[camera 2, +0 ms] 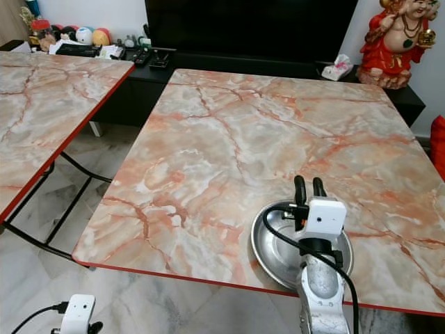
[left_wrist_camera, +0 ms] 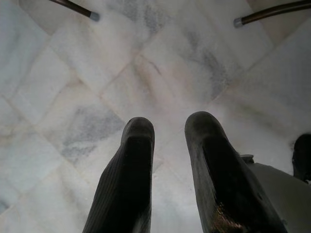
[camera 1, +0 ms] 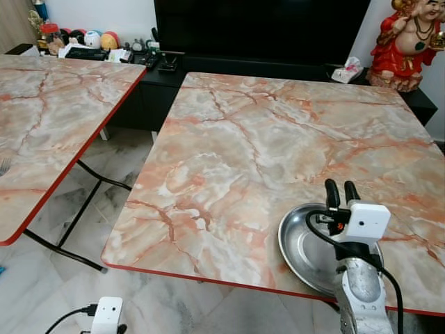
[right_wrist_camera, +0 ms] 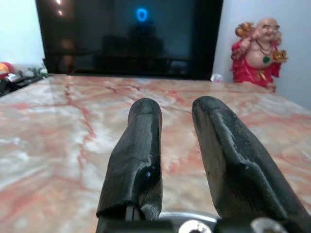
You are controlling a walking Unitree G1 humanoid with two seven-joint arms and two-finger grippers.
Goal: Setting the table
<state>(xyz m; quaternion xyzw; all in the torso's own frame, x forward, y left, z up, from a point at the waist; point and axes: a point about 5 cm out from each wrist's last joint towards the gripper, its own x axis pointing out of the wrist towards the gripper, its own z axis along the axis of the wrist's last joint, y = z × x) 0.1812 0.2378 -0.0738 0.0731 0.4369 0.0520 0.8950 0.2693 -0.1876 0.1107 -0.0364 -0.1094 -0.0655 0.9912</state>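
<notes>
A round steel plate (camera 1: 306,252) lies on the near right part of the pink marble table (camera 1: 236,139), close to its red front edge. My right gripper (camera 1: 342,186) hovers over the plate's far rim, fingers pointing away across the table. The fingers (right_wrist_camera: 141,145) stand a little apart, open, with nothing between them. A sliver of the plate's rim (right_wrist_camera: 170,216) shows under them in the right wrist view. My left gripper (left_wrist_camera: 167,128) hangs low beside me over the marble floor, open and empty.
A second marble table (camera 1: 49,104) stands to the left across a floor gap, with what looks like a fork (camera 1: 4,165) on it. Behind are a black TV cabinet (camera 1: 167,90), a tissue pack (camera 1: 345,69) and a red statue (camera 1: 407,42).
</notes>
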